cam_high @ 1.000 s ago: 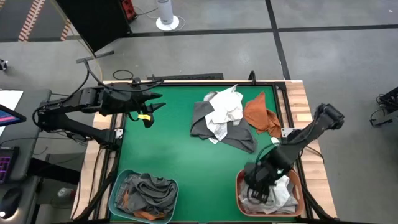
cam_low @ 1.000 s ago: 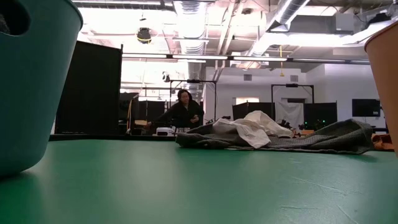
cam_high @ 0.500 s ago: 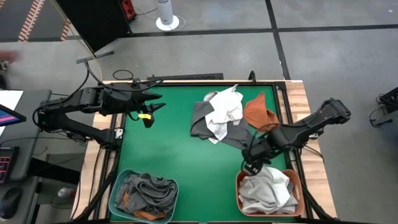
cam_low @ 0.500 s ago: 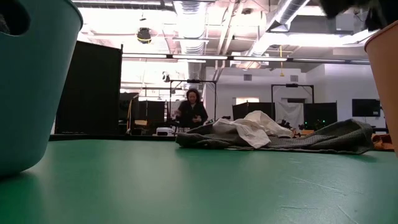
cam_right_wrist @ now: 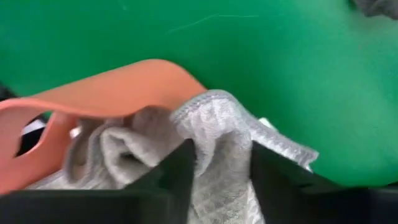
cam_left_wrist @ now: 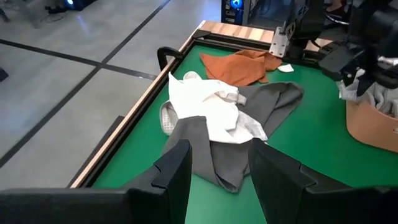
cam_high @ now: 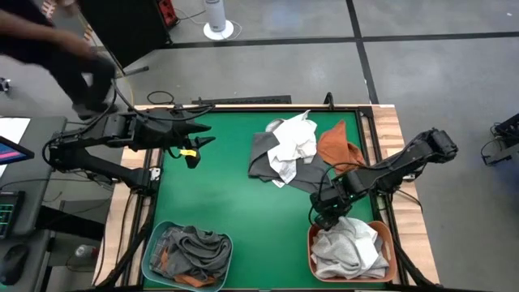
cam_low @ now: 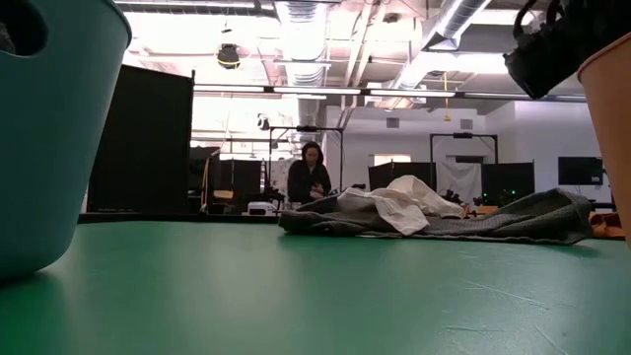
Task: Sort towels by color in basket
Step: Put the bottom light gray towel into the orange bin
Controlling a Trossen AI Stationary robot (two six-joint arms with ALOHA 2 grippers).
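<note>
- High view: left gripper point(cam_high: 199, 139) parked over the green table point(cam_high: 227, 203) near its far left edge, fingers parted with nothing between them, well apart from every towel. Right gripper point(cam_high: 324, 217) low over the table, just beyond the rim of the orange basket point(cam_high: 311, 243); finger spread not readable from above. Light grey towels point(cam_high: 350, 250) heaped inside that basket. Dark grey towels point(cam_high: 193, 246) with a rust orange edge in the teal basket point(cam_high: 151, 247) at the near left corner. Loose pile at the far right of the table: white towel point(cam_high: 292, 144) lying on a dark grey towel point(cam_high: 312, 180), rust orange towel point(cam_high: 339, 150) just beside them. Blurred person point(cam_high: 57, 45) beyond the table's left corner.
- Low view: teal basket point(cam_low: 49, 128) filling the left edge, orange basket point(cam_low: 609, 118) the right edge, the right gripper point(cam_low: 542, 54) dark and raised beside the latter. White towel point(cam_low: 394, 202) on the dark grey towel point(cam_low: 513, 219) across the table. Person point(cam_low: 311, 179) standing in the room behind.
- Left wrist view: own fingers point(cam_left_wrist: 174, 171) spread with the dark grey towel and bare table showing in the gap; white towel point(cam_left_wrist: 208, 106), dark grey towel point(cam_left_wrist: 214, 149) and rust orange towel point(cam_left_wrist: 239, 65) lying well ahead of them.
- Right wrist view: own fingers point(cam_right_wrist: 183, 171) apart, with a fold of light grey towel point(cam_right_wrist: 214, 137) showing in the gap, over the orange basket point(cam_right_wrist: 112, 87); cannot tell whether gripped or merely lying behind.
</note>
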